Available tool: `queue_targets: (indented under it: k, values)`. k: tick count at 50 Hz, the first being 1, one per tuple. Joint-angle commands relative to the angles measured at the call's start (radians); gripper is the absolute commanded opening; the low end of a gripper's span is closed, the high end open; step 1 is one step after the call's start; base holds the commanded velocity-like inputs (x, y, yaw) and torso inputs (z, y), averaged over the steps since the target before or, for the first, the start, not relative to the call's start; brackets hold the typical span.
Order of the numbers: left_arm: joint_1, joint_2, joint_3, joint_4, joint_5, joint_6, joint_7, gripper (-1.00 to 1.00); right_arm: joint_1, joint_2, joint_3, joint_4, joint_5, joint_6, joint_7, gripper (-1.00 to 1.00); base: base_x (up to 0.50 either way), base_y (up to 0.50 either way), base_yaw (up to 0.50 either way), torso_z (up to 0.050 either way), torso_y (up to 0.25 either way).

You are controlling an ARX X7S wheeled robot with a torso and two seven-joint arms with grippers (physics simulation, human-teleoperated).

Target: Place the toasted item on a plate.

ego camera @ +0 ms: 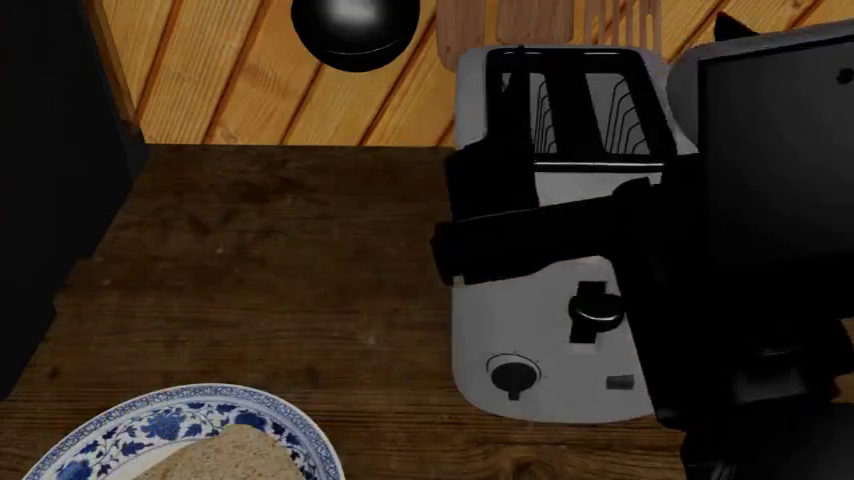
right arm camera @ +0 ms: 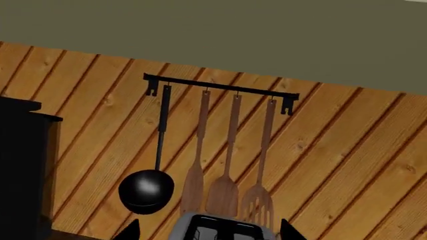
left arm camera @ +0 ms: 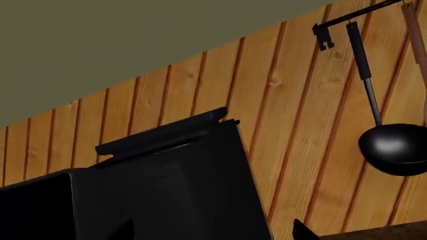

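The toasted item (ego camera: 220,458), a pale tan slice of bread, lies on the blue-rimmed white plate (ego camera: 160,425) at the near left of the wooden counter, partly cut off by the head view's edge. My right gripper (right arm camera: 210,231) is open and empty, its tips spread wide on either side of the toaster's top (right arm camera: 223,227). The right arm (ego camera: 747,250) reaches over the toaster (ego camera: 534,340), away from the plate. In the left wrist view my left gripper (left arm camera: 213,231) is open with nothing in it, facing a black appliance (left arm camera: 167,190).
The silver toaster's slots (ego camera: 587,110) hold no bread. A black ladle (ego camera: 354,30) and wooden utensils (right arm camera: 230,165) hang from a rail on the plank wall. The black appliance (ego camera: 40,200) stands along the counter's left side. Bare wood (ego camera: 267,270) lies between it and the toaster.
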Motion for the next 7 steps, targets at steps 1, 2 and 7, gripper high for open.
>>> queue_targets:
  k: [1, 2, 7]
  values:
    - [-0.090, -0.019, -0.023, 0.101, -0.056, -0.148, -0.008, 1.00, 0.006, 0.076, 0.072, -0.034, 0.086, -0.001, 0.064, 1.00, 0.00, 0.00, 0.00, 0.000, 0.000]
    - [-0.101, -0.021, -0.023, 0.109, -0.061, -0.162, -0.008, 1.00, 0.002, 0.077, 0.073, -0.036, 0.083, -0.002, 0.062, 1.00, 0.00, 0.00, 0.00, 0.000, 0.000]
    - [-0.145, -0.020, -0.027, 0.129, -0.081, -0.202, -0.009, 1.00, -0.005, 0.076, 0.074, -0.039, 0.074, -0.008, 0.058, 1.00, 0.00, 0.00, 0.00, 0.000, 0.000]
